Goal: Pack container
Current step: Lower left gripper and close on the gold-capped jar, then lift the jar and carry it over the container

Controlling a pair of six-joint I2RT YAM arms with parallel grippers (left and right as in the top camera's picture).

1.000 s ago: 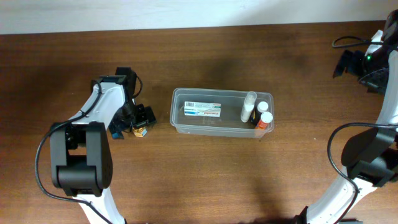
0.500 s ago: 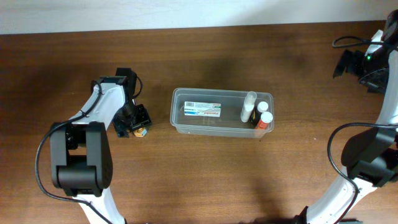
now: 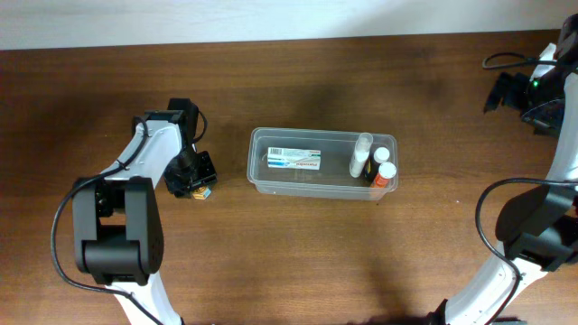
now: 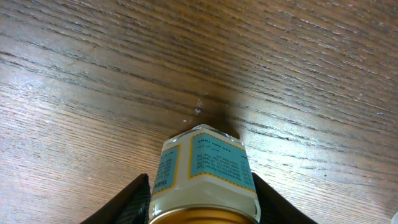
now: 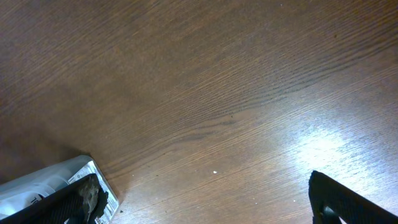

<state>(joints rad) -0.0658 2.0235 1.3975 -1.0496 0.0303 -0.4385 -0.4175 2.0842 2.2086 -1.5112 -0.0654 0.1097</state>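
Observation:
The clear container (image 3: 316, 133) sits mid-table, holding a white box (image 3: 294, 159), two white bottles (image 3: 362, 153) and an orange-based bottle (image 3: 385, 174). Left of it, a small jar (image 3: 205, 190) lies on the wood. In the left wrist view the jar (image 4: 208, 171) has a gold lid and a blue, yellow-edged label. My left gripper (image 4: 202, 202) is closing on it, with a dark finger (image 4: 134, 202) at each side. My right gripper (image 5: 208, 205) stands open over bare wood at the far right (image 3: 513, 90).
A white printed label on the clear container's end shows beside the left finger in the right wrist view. The table's far edge (image 3: 289, 38) meets a pale wall. Both arm bases stand at the near corners.
My left gripper has closed in from wide open toward the jar's sides. The jar and the right arm have stayed in place.

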